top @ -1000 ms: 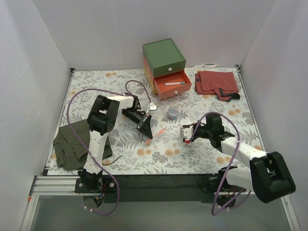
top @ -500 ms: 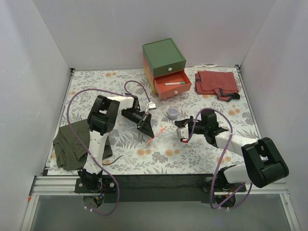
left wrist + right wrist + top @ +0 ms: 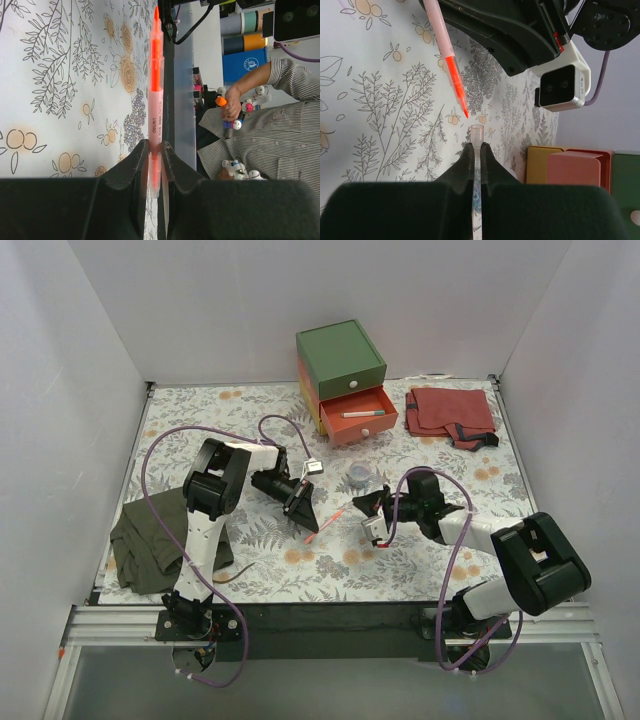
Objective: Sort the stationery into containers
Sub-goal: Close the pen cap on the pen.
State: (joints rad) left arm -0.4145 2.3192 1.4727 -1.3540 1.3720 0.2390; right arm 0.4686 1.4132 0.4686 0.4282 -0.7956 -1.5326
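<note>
My left gripper (image 3: 303, 508) is shut on the back end of an orange-red pen (image 3: 330, 521), which is uncapped with its tip pointing away in the left wrist view (image 3: 156, 90). My right gripper (image 3: 364, 513) is shut on a small clear pen cap (image 3: 477, 135), whose open end sits just short of the pen tip (image 3: 451, 65). The green, salmon and yellow drawer box (image 3: 340, 362) stands at the back. Its salmon drawer (image 3: 361, 426) is pulled open with a white pen (image 3: 362, 413) inside. A small clear round tub with bluish contents lies just beyond the grippers.
A folded red cloth (image 3: 450, 412) lies right of the box. An olive-green cloth (image 3: 150, 532) lies at the left near edge. Purple cables loop over both arms. The box side (image 3: 570, 167) shows at the right of the right wrist view.
My right gripper has moved left with the cap, closing the gap to the pen tip. My left gripper has shifted slightly, still holding the pen.
</note>
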